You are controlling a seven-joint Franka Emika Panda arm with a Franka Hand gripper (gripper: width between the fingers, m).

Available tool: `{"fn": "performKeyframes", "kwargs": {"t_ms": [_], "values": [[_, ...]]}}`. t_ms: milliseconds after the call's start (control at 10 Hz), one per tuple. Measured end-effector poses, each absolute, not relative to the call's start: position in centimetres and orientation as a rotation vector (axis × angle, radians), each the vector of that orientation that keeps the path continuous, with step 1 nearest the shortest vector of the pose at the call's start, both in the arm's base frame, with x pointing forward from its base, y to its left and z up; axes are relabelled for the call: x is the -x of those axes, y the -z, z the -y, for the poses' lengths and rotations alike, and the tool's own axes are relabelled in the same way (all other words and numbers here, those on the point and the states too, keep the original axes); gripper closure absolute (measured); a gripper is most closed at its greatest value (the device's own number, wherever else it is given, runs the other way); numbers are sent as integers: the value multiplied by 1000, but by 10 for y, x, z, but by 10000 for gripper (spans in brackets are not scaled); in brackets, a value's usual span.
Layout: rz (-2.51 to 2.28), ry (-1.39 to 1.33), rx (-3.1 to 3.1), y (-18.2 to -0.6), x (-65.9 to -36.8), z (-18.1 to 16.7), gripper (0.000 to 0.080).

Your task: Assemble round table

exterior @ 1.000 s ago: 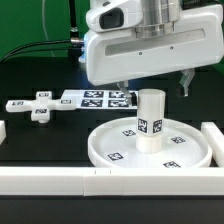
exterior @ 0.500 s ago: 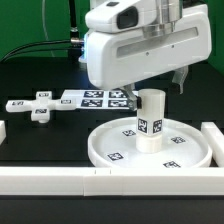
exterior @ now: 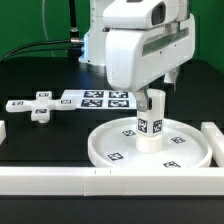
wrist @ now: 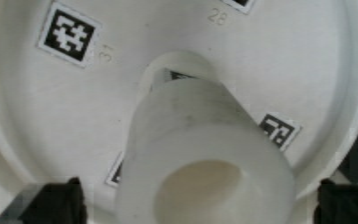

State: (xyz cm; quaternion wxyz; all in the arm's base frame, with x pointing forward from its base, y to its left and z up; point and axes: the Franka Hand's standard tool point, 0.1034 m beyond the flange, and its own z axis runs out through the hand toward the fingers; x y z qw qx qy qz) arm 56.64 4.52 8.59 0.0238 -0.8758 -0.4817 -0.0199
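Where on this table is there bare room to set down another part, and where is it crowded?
Bare black tabletop lies between the cross-shaped piece, the round disc and the front rail. Crowded: the disc's middle, where the post stands under the claw.

On your black surface, the large round disc lies flat toward the exterior view's right. The small cross-shaped piece lies toward its left. You'll see the marker board just beside the cross, behind the disc. White border rails line the front edge and both sides.
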Motion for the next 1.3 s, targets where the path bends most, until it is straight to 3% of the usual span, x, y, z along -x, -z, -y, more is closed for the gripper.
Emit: {"fn": "performKeyframes", "kwargs": {"t_ms": [1000, 1200, 1300], "values": [[2327, 29, 2154, -78, -567, -39, 151], [2363, 17, 2123, -77, -566, -38, 394], [2357, 10, 2124, -76, -565, -37, 394]]}}
